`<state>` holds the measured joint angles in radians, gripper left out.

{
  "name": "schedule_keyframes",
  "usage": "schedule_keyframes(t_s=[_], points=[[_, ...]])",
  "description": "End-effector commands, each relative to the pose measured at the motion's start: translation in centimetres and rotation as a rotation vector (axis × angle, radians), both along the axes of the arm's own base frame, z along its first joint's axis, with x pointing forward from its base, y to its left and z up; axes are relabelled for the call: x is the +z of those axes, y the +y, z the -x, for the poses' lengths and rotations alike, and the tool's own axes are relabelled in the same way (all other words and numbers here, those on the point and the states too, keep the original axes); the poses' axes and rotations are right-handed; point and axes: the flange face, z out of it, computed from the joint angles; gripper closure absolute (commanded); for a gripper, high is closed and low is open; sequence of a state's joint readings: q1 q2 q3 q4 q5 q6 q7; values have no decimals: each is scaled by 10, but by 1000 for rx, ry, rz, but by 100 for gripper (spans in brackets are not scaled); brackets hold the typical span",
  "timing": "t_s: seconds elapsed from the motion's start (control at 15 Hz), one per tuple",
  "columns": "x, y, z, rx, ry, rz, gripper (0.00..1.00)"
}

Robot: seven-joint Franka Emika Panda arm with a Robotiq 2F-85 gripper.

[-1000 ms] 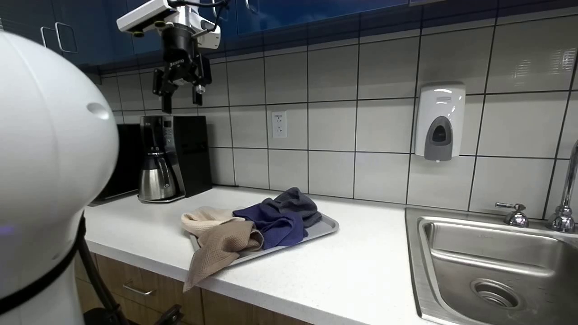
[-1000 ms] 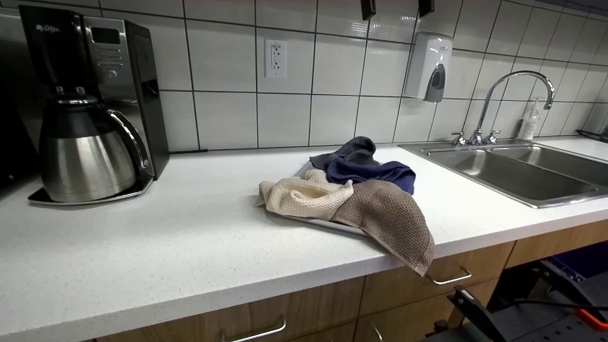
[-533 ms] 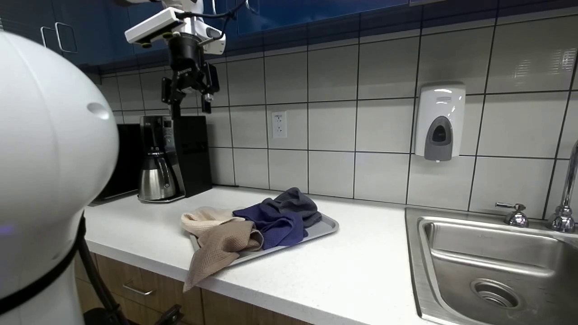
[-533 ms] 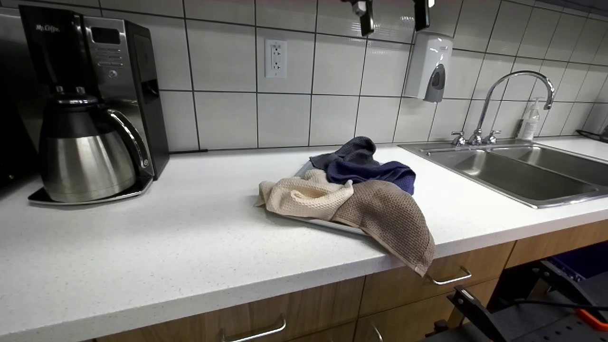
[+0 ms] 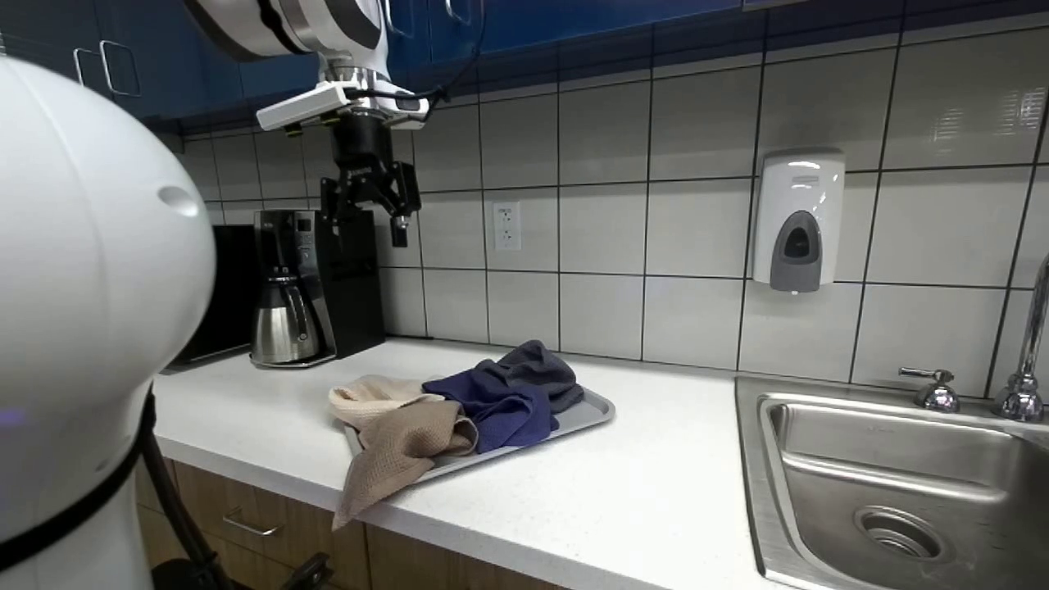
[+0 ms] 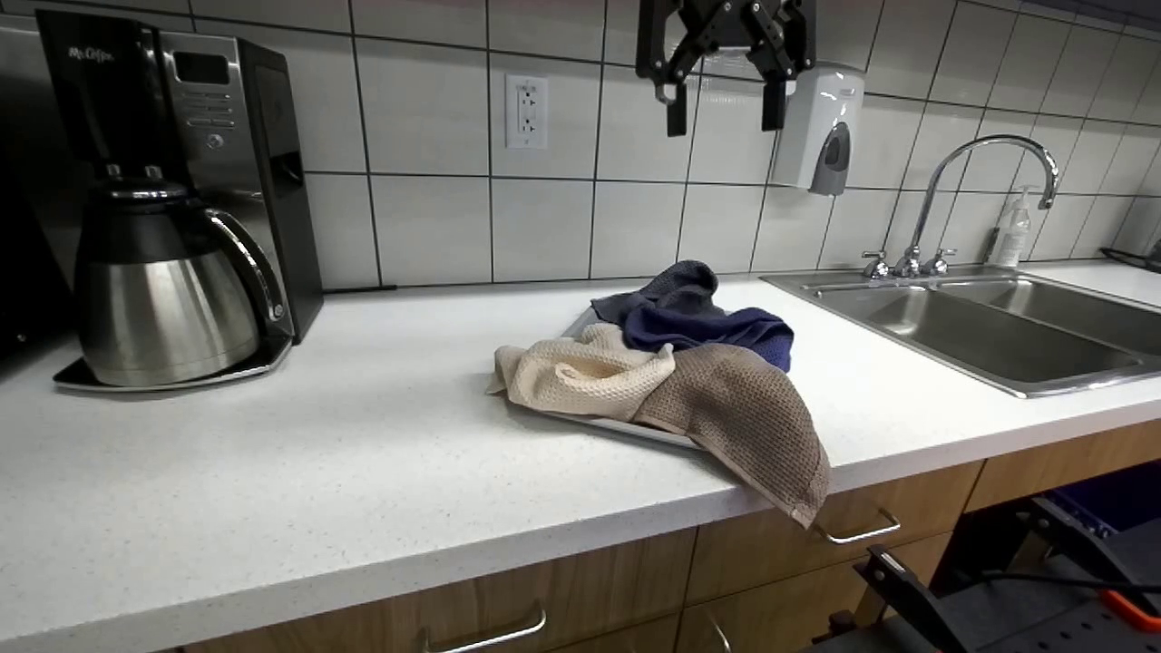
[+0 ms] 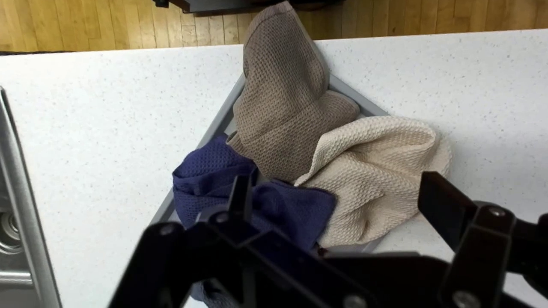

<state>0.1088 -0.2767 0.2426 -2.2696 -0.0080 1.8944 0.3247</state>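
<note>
Place: a kitchen
Counter [image 6: 272, 490]: white, bearing a coffee maker [image 6: 213, 145]
Sink [image 5: 893, 467]: steel, with a tap [image 6: 1005, 140]
Wall [image 5: 606, 229]: tiled, with a soap dispenser [image 5: 800, 221]
Cupboards [image 5: 557, 18]: blue, overhead

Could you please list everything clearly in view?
Wall tiles: many, pale, at back
Upper cabinets: several, blue, above tiles
Outlet: 1, white, on tiles
Soap dispenser: 1, white and grey, on tiles
Counter: 1, white, below tiles
Drawers: several, brown, under counter
Coffee maker: 1, black and silver, on counter
Carafe: 1, silver and black, in coffee maker
Sink: 1, steel, in counter
Faucet: 1, chrome, on sink
Pump bottle: 1, pale, by sink
Tray: 1, grey, on counter
Brown towel: 1, brown, on tray, over counter edge
Cream towel: 1, cream, on tray
Navy towel: 1, navy, on tray
Grey towel: 1, dark grey, on tray
Wood floor: 1, tan, below counter
Arm: 1, white, over counter
Hand: 1, black, open, above tray, empty
</note>
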Motion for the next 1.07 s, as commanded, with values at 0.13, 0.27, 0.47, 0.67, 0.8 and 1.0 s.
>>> schedule_keyframes(t_s=[0.13, 0.27, 0.47, 0.67, 0.8, 1.0], points=[[-21, -1, 5, -5, -64, -32, 0], [-29, -2, 9, -11, -73, -34, 0], [-42, -1, 16, -22, -75, -36, 0], [-55, 0, 24, -53, -79, -31, 0], [-63, 1, 28, -79, -86, -28, 0], [-76, 2, 33, -123, -94, -26, 0]])
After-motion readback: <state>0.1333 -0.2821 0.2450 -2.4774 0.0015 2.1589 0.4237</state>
